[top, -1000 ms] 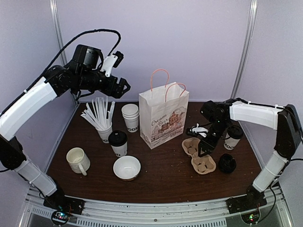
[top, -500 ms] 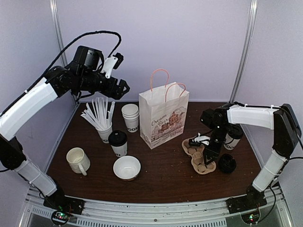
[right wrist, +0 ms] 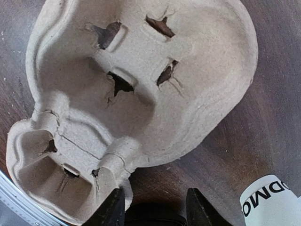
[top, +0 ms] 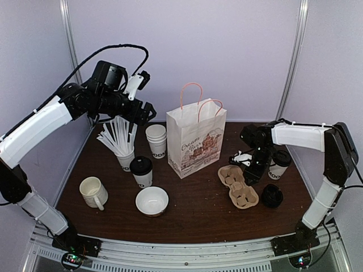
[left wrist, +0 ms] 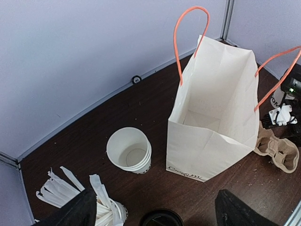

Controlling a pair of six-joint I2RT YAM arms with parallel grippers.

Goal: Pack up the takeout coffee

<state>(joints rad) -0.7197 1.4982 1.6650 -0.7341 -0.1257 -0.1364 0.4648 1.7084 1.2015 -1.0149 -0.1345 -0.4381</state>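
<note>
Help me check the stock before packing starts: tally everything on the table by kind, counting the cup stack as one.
Lidded coffee cups: 2
Stack of lidless cups: 1
Cup of wrapped straws: 1
Mug: 1
Bowl: 1
Paper bag: 1
Cardboard carrier: 1
Small black object, perhaps a loose lid: 1
Total: 9

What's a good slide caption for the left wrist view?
Open left gripper hovers over the table, looking into the empty paper bag beside stacked lidless cups.
</note>
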